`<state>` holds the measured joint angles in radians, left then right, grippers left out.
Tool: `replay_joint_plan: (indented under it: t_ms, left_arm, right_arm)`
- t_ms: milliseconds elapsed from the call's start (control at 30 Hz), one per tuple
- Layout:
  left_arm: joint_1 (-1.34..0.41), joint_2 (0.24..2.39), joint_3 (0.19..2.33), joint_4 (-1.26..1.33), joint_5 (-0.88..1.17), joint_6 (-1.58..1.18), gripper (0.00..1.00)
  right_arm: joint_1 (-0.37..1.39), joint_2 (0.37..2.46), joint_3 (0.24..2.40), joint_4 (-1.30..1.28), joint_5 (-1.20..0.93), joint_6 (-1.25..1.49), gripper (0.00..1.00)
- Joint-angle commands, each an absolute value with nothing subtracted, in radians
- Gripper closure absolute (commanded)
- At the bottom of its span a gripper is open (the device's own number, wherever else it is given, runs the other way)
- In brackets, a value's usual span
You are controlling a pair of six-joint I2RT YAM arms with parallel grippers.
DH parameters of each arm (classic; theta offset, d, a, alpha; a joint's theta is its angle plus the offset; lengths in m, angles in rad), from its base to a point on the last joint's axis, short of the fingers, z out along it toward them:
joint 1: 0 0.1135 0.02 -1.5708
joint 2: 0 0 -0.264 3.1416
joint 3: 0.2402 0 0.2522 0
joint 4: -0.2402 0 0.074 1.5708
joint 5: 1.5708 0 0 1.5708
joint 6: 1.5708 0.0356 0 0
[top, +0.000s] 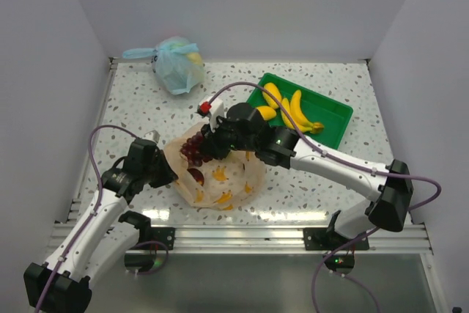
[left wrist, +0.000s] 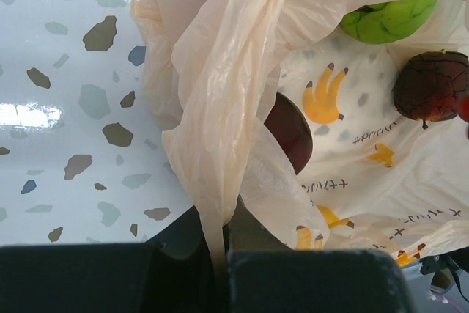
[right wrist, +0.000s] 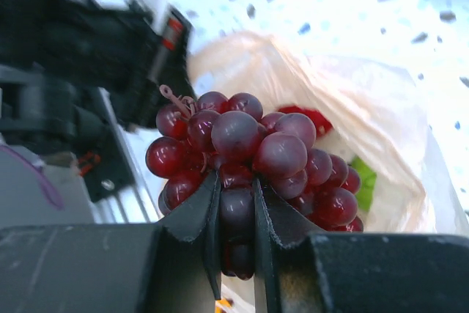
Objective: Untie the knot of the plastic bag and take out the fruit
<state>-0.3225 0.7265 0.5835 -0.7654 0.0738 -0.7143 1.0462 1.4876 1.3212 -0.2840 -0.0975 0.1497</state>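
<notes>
Your left claw (left wrist: pixel 223 251) is clamped on the bag's (top: pixel 223 181) edge and holds it open, by the left part of the table's (top: pixel 139 100) near edge. I see no knot, so you are likely on the fruit step. Your right claw (right wrist: pixel 236 210) is clamped on the grapes (right wrist: pixel 253 148), just above the bag. Next, carry them to the tray (top: pixel 335 116) near the far right corner and let go. A lime (left wrist: pixel 388 20) and a brown fruit (left wrist: pixel 432 86) lie inside. Plastic half hides a dark fruit (left wrist: pixel 289 130).

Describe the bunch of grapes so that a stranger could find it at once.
On the speckled table, find the pale-orange plastic bag near the front. Over its far side the right pincer holds the grapes: one cluster of glossy dark-red balls, unlike the long yellow bananas in the green tray.
</notes>
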Motion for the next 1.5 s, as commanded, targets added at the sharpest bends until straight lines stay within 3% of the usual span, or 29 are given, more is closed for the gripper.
replay_joint_plan:
  t_ms: [0, 233, 467, 633, 1000, 1433, 1467]
  left_arm:
    - [-0.318, 0.726, 0.62, -0.761, 0.064, -0.704, 1.0]
    - [-0.318, 0.724, 0.621, -0.762, 0.064, -0.704, 1.0]
    - [-0.318, 0.718, 0.617, -0.764, 0.066, -0.704, 1.0]
    - [-0.318, 0.716, 0.611, -0.764, 0.064, -0.703, 1.0]
    - [-0.318, 0.726, 0.606, -0.755, 0.074, -0.695, 1.0]
    - [-0.318, 0.719, 0.6, -0.758, 0.078, -0.696, 1.0]
    - [-0.318, 0.721, 0.598, -0.753, 0.078, -0.696, 1.0]
  right_arm:
    - [1.037, 1.433, 1.437, -0.138, -0.222, 0.228, 1.0]
    - [1.019, 1.43, 1.565, -0.097, -0.259, 0.252, 1.0]
    - [0.936, 1.385, 1.637, -0.25, 0.078, 0.098, 1.0]
    - [0.784, 1.325, 1.562, -0.27, 0.268, 0.057, 1.0]
    - [0.366, 1.315, 1.194, -0.033, 0.322, 0.005, 1.0]
    - [0.209, 1.534, 1.095, 0.038, 0.423, -0.1, 1.0]
    - [0.207, 1.557, 1.097, 0.028, 0.423, -0.1, 0.9]
